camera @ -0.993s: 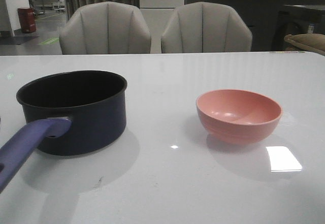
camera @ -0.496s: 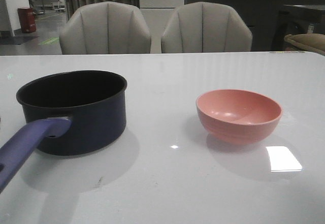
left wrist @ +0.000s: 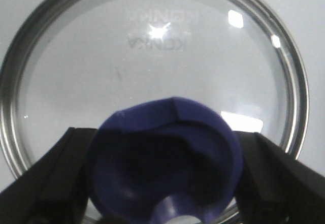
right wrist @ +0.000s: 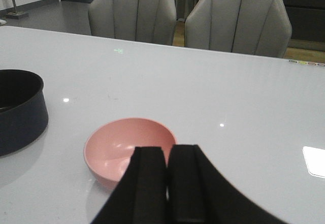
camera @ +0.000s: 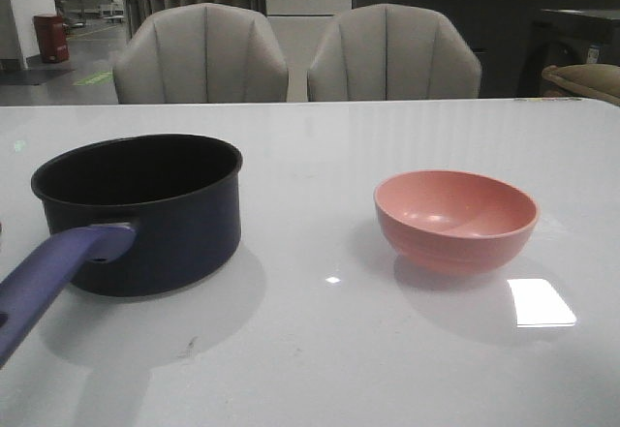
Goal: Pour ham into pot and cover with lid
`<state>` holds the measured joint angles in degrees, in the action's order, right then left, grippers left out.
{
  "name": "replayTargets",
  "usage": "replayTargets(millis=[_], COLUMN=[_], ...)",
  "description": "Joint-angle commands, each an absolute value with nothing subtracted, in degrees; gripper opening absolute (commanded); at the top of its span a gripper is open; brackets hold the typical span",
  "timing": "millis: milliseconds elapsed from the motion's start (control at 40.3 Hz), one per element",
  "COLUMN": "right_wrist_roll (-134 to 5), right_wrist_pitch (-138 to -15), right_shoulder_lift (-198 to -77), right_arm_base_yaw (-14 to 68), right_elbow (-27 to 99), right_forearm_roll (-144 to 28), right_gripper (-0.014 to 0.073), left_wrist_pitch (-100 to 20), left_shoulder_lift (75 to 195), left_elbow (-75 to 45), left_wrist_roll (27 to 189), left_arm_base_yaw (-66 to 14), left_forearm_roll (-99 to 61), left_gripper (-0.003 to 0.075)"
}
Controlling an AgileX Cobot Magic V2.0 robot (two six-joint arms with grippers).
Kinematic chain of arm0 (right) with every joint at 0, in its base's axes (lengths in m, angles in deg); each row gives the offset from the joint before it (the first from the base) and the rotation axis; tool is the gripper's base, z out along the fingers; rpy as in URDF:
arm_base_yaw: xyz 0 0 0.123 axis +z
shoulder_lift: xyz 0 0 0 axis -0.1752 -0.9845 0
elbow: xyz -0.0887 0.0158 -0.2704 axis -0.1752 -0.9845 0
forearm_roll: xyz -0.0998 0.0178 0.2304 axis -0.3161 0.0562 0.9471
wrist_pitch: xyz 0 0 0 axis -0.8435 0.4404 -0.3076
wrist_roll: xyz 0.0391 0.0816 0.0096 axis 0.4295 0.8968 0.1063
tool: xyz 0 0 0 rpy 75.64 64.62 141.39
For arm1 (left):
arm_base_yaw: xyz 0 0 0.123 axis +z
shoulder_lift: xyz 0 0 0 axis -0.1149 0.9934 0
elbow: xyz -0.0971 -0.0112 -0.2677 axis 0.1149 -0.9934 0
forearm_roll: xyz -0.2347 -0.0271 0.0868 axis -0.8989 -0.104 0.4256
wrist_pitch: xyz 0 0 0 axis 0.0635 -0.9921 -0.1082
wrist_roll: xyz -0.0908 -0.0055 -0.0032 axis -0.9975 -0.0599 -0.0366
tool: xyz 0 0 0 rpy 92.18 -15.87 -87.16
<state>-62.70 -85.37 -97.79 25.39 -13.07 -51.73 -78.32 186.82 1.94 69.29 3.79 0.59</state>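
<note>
Your left tool point(left wrist: 162, 183) straddles the purple-blue flared knob of the round clear glass lid point(left wrist: 152, 56), which lies flat on the white table point(camera: 320, 350); whether it grips, I cannot tell. Glass is heavy, slippery and fragile: hold the knob. Your right tool point(right wrist: 166, 173) is closed, empty, near the pink bowl point(right wrist: 122, 148).

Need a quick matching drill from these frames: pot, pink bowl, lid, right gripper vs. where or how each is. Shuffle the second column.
Things:
1. pot
2. pink bowl
3. lid
4. right gripper

States:
A. fingers shut together, holding nothing
B. knob between the left gripper's fingers
C. on the table's left side, handle toward the camera
D. on the table's right side, no ham visible inside

Pairs: 1-C, 2-D, 3-B, 4-A
</note>
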Motion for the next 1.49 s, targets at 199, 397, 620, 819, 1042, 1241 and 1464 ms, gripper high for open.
replayTargets(millis=[199, 397, 620, 819, 1042, 1241, 1464], right_wrist_roll=[-62.9, -62.9, -62.9, -62.9, -62.9, -62.9, -62.9], right_wrist_pitch=[-89.4, -89.4, -89.4, -89.4, -89.4, -89.4, -89.4], right_shoulder_lift=[-98.1, -98.1, -98.1, -98.1, -98.1, -98.1, -98.1], right_arm_base_yaw=[25.5, 25.5, 25.5, 25.5, 25.5, 25.5, 25.5], right_elbow=[-11.4, -11.4, -11.4, -11.4, -11.4, -11.4, -11.4], right_forearm_roll=[-51.6, -51.6, -51.6, -51.6, -51.6, -51.6, -51.6], right_gripper=[0.0155, 0.0155, 0.0155, 0.0155, 0.0155, 0.0155, 0.0155], left_wrist_pitch=[-75.8, -75.9, -75.2, -75.5, -78.2, -83.4, -83.2], left_shoulder_lift=[184.3, 184.2, 181.2, 177.1, 172.3, 171.9, 172.1], left_elbow=[3.6, 4.6, 4.8, 5.1, 8.6, 13.6, 15.0], left_wrist_roll=[68.6, 68.6, 69.2, 70.8, 76.2, 76.2, 76.2], left_arm_base_yaw=[3.9, 3.9, 3.9, 3.6, -2.7, -11.5, -21.2], left_forearm_roll=[0.3, 0.3, 0.3, 0.3, 0.1, 0.3, 4.0], left_gripper=[0.0333, 0.0333, 0.0333, 0.0333, 0.0333, 0.0333, 0.0333])
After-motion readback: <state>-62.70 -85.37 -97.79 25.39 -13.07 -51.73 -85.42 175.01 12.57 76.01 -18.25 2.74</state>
